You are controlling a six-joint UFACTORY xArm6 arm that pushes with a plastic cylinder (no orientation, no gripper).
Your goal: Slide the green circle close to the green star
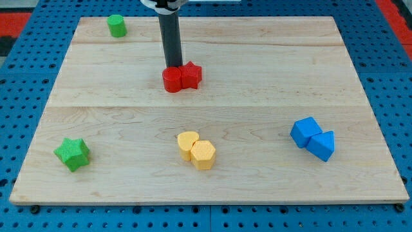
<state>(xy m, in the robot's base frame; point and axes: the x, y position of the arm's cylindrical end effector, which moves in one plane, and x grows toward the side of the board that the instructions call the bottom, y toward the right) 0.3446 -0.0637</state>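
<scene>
A: Start at the bottom edge. What's nearest?

B: The green star (pixel 72 154) sits by the bottom-left corner of the tabletop (pixel 257 96). Along the bottom edge toward the middle are two yellow blocks (pixel 196 150) touching each other (one heart-like, one roughly hexagonal), and toward the bottom-right corner a blue cube (pixel 304 131) touching a blue wedge-like block (pixel 322 145).

A: And further back?

B: Mid-board, nearer the top edge, a red cylinder (pixel 172 80) touches a red star (pixel 190 74). My tip (pixel 172 67) comes down right behind the red cylinder, seemingly against it. There's no claw to open or close; the rod holds nothing.

A: The green circle?

B: The green circle (pixel 116 26) stands upright near the top-left corner, well apart from the star. Its long axis runs vertically; being round, it has no facing direction.

A: What could go wrong?

B: I judge the tip could drag the red pair on leaving. A push off the circle's centre would let it slip sideways, possibly over the left edge, since the path to the star runs along that side.
</scene>
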